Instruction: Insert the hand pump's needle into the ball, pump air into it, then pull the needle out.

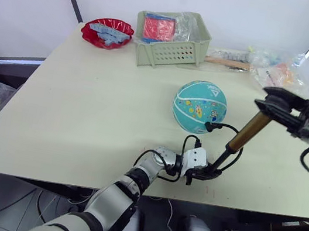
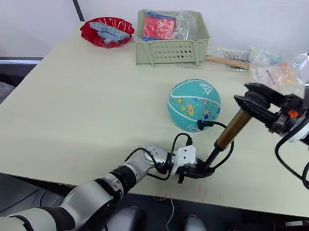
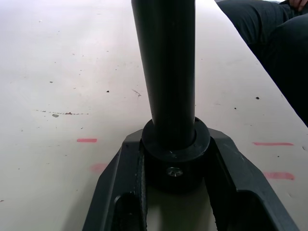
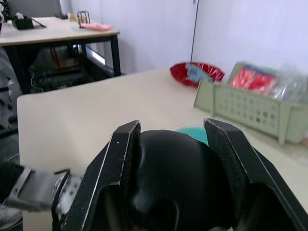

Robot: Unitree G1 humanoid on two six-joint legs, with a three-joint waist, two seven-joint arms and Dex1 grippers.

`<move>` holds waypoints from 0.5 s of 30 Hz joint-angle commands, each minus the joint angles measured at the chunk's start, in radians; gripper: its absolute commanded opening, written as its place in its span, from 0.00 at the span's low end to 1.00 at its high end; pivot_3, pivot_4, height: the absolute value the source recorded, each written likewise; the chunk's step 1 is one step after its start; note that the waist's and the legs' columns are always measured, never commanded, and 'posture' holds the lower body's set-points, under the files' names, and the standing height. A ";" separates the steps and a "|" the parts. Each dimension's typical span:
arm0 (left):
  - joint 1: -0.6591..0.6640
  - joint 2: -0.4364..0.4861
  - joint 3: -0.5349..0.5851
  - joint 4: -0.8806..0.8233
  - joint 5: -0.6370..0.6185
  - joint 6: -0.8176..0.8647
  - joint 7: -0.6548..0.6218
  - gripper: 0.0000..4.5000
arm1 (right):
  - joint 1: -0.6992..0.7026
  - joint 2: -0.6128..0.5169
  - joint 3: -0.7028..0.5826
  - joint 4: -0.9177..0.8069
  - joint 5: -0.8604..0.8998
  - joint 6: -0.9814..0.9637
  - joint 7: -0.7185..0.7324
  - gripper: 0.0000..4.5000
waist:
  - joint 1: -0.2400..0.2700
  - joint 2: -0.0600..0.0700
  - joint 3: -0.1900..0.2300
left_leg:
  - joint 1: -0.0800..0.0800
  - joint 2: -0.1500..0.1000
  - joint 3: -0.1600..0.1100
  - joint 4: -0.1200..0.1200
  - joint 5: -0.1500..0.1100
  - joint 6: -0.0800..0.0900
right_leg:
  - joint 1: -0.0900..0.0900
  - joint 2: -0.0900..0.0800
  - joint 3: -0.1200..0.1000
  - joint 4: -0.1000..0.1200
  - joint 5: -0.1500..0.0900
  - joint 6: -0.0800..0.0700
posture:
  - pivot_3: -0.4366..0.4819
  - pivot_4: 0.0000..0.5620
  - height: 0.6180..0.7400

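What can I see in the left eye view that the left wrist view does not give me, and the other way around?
The left eye view alone gives the ball, the hose curving to it, the pump's bronze barrel, the right gripper shut on the black T-handle, the green basket and the red bowl. The left wrist view alone gives a clear look at the red marks on the table. Both share the left gripper clamping the pump's black end cap.
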 commanded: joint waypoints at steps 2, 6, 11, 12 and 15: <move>0.040 0.039 -0.026 0.097 0.056 0.041 0.014 0.26 | -0.081 -0.021 -0.109 -0.014 0.061 -0.020 -0.044 0.36 | 0.000 0.002 0.001 | 0.000 0.000 0.000 0.000 0.000 0.000 | 0.000 0.000 0.000 0.000 0.000 0.000 | 0.48 0.27 0.96; 0.041 0.038 -0.027 0.097 0.057 0.040 0.014 0.26 | -0.063 -0.024 -0.103 -0.023 0.055 -0.012 -0.041 0.36 | 0.000 0.003 0.003 | -0.002 -0.001 0.001 0.000 0.000 0.000 | -0.002 0.000 0.002 0.000 0.001 -0.001 | 0.48 0.27 0.96; 0.041 0.040 -0.029 0.097 0.058 0.039 0.013 0.26 | 0.042 -0.001 -0.035 -0.050 -0.017 -0.035 -0.013 0.36 | 0.001 0.003 0.003 | -0.002 -0.001 0.001 0.000 0.000 0.000 | -0.002 0.000 0.002 0.000 0.001 -0.001 | 0.48 0.27 0.96; 0.041 0.040 -0.029 0.098 0.057 0.039 0.013 0.26 | 0.057 0.007 -0.021 -0.053 -0.030 -0.045 -0.012 0.36 | 0.000 0.003 0.003 | -0.001 -0.001 0.001 0.000 0.000 0.000 | -0.002 0.000 0.002 0.000 0.001 -0.001 | 0.48 0.27 0.96; 0.040 0.044 -0.029 0.098 0.057 0.038 0.014 0.26 | 0.115 0.038 0.037 -0.054 -0.076 -0.078 -0.001 0.36 | -0.001 0.001 0.002 | 0.000 -0.001 0.001 0.000 0.000 0.000 | 0.000 0.001 0.001 0.001 -0.001 0.002 | 0.48 0.27 0.96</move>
